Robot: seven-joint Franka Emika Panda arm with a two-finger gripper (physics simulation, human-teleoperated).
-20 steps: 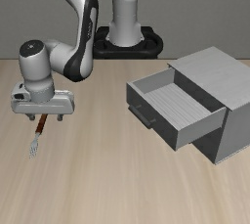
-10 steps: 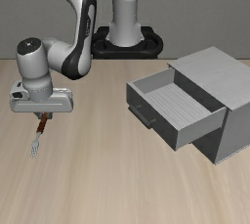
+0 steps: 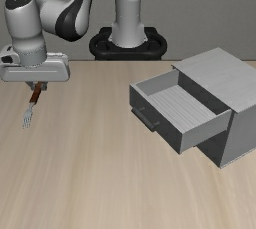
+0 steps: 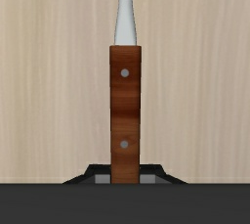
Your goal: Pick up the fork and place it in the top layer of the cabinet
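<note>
Fork [image 3: 32, 109]: hangs tines-down over table [image 3: 100, 183], at the exterior view's left, well apart from cabinet [image 3: 225, 83].
Gripper [image 3: 38, 89]: fingers clamped on Fork's top end.
Top drawer [image 3: 178, 108]: pulled out.
Wrist view adds: brown wood handle [image 4: 125, 111] w/ two rivets, pale neck beyond.

Bright, even light falls from above on the pale wood-grain tabletop [image 3: 100, 188], leaving the boxy grey cabinet with its pulled-out top drawer [image 3: 215, 71] lighter on top and darker on its sides, and the glossy white-and-grey robot arm [image 3: 65, 18] carries soft highlights. Both views are crisp edge to edge with straight lines kept straight; in the wrist view the silver fork with a brown wooden handle [image 4: 124, 111] stands sharp, its metal neck shaded softly.
</note>
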